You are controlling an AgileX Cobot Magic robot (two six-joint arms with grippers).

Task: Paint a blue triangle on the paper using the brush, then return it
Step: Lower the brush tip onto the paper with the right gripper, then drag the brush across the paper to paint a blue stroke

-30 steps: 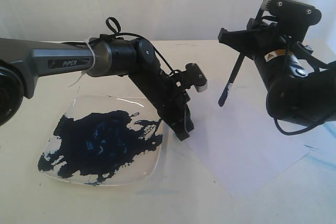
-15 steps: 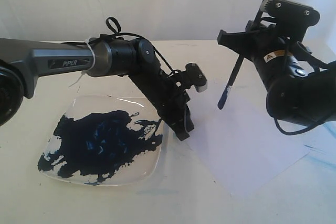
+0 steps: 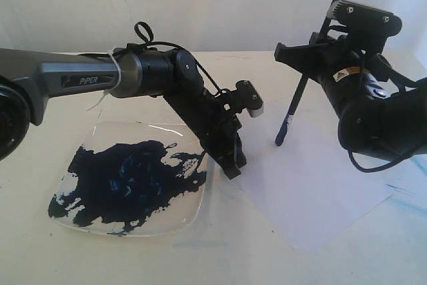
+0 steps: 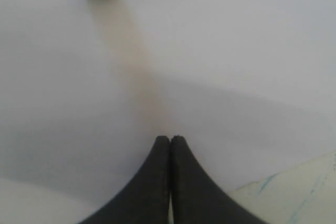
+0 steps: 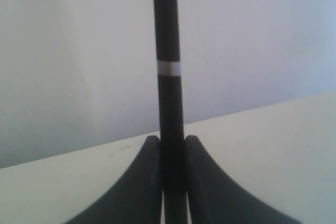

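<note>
My right gripper (image 3: 312, 50) is shut on the brush (image 3: 298, 95), a thin black stick held steeply, well above the table. Its dark tip (image 3: 279, 141) hangs just over the paper (image 3: 320, 185), a white sheet lying flat at the right. In the right wrist view the brush (image 5: 169, 35) with its silver band rises from between my gripper's fingers (image 5: 172, 140). My left gripper (image 3: 232, 168) is shut with nothing in it, its tips down on the paper's left edge beside the plate. The left wrist view shows it (image 4: 169, 139) over bare paper (image 4: 236, 51). The blue triangle is not in view.
A square clear-white plate (image 3: 110, 131) smeared with dark blue paint lies at the left front. Faint pale blue smears mark the table (image 3: 408, 195) to the right of the paper and show beside its edge (image 4: 304, 192). A white wall stands behind.
My right gripper has sunk a little and shifted slightly left, bringing the brush tip lower toward the paper. The left arm has not moved.
</note>
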